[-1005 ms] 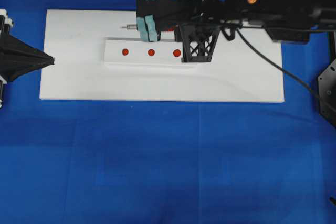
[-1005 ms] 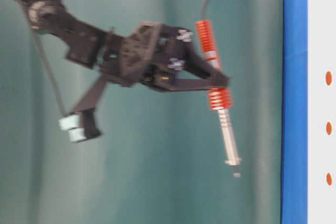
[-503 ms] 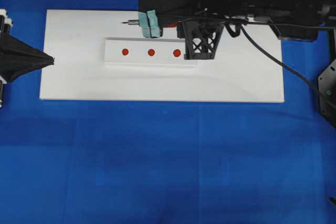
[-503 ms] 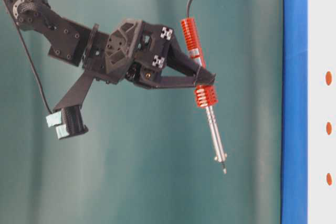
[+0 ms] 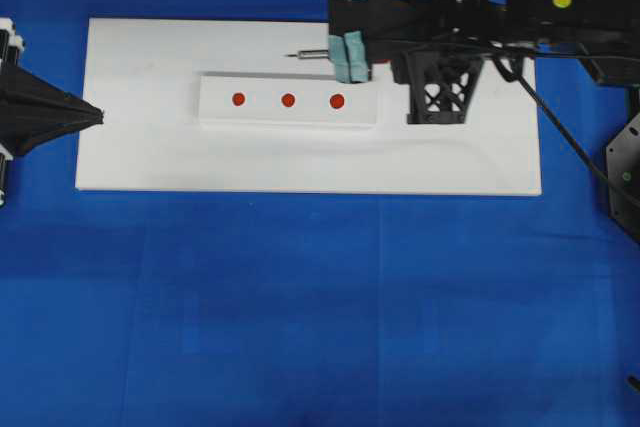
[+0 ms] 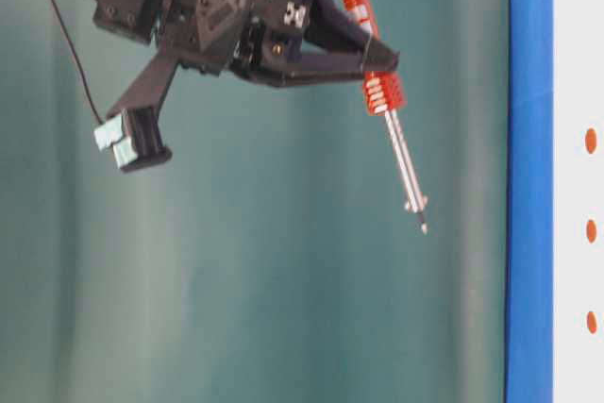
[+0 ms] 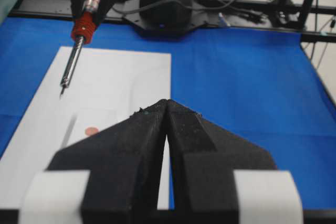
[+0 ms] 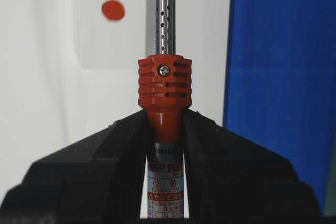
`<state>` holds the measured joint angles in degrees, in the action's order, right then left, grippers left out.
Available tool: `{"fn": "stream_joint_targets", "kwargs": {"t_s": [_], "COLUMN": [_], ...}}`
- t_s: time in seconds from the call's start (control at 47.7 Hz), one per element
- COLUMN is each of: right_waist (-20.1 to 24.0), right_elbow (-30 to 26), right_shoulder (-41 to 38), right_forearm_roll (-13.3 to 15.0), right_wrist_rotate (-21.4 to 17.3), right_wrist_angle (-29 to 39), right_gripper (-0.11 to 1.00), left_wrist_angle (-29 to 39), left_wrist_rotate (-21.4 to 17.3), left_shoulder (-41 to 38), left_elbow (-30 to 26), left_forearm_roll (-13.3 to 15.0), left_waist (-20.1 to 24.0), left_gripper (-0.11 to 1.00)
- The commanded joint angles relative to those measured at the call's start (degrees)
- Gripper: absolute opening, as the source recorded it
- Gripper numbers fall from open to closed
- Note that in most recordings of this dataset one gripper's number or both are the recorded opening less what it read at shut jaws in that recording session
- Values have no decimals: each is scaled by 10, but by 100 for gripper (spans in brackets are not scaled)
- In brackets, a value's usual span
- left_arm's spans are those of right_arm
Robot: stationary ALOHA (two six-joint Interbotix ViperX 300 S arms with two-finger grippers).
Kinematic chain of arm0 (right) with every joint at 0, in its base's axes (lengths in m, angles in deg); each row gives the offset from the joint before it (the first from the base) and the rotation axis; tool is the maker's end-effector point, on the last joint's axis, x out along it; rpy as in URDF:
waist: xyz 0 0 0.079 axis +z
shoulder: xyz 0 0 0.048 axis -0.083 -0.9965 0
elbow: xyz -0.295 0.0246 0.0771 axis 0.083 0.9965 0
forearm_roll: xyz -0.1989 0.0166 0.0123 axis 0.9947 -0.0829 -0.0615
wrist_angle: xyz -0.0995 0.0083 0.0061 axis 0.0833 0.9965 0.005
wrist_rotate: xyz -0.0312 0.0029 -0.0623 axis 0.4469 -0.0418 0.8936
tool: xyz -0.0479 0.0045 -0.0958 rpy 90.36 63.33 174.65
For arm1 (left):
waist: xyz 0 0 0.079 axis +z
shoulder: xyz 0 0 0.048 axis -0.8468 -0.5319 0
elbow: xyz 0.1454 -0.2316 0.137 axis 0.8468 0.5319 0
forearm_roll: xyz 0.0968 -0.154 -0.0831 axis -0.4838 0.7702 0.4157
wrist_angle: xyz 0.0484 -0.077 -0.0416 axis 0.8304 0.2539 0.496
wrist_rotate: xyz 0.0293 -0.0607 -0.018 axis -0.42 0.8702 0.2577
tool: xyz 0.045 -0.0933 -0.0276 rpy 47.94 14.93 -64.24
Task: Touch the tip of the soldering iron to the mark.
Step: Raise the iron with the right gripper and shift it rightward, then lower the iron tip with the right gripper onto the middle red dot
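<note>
- Overhead exterior view: the white board [image 5: 300, 162] lies on the blue surface [image 5: 320, 307]; the raised white strip [image 5: 215, 112] on it carries three red dots in a row.
- The mark [image 5: 288, 100] is the centre dot, uncovered, with nothing resting on it.
- Right pincer [image 8: 165, 129] is clamped on the soldering iron [image 6: 396, 143] at the neck of its red handle; the jaws press both sides of the handle.
- Table-level view: the iron hangs tilted in the air, tip [image 6: 423, 228] lowest, clearly apart from the board.
- Overhead, the tip [image 5: 289, 54] shows over bare board beyond the far edge of the strip, roughly level with the centre dot along the row, not over any dot.
- The black cord [image 5: 575, 152] trails from the right arm towards the right edge.
- Left pincer [image 7: 167, 114] has its jaws pressed together, holding nothing, at the left end of the board, pointing along it; well apart from the strip.
- Left wrist view: only one red dot [image 7: 92, 129] shows; the pincer body hides the rest of the strip.
</note>
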<state>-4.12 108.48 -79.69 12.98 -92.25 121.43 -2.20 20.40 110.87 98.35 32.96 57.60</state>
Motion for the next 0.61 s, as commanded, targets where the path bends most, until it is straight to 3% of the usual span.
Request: {"fn": "stream_joint_targets", "kwargs": {"t_s": [0.0, 0.377, 0.587], "right_waist": [1, 2, 2], "right_elbow": [1, 10, 18], "right_shoulder": [24, 25, 2], "right_forearm_roll": [-1, -4, -21], "right_wrist_rotate": [-1, 0, 3], "right_wrist_angle": [-3, -16, -18], "right_gripper": [6, 6, 6], "left_wrist_angle": [-3, -3, -3], "left_wrist_rotate": [0, 0, 0], "left_shoulder": [-2, -2, -2], "left_elbow": [-5, -5, -5], "left_forearm_roll": [-1, -1, -1], "left_waist": [0, 0, 0], "left_gripper": [0, 0, 0]}}
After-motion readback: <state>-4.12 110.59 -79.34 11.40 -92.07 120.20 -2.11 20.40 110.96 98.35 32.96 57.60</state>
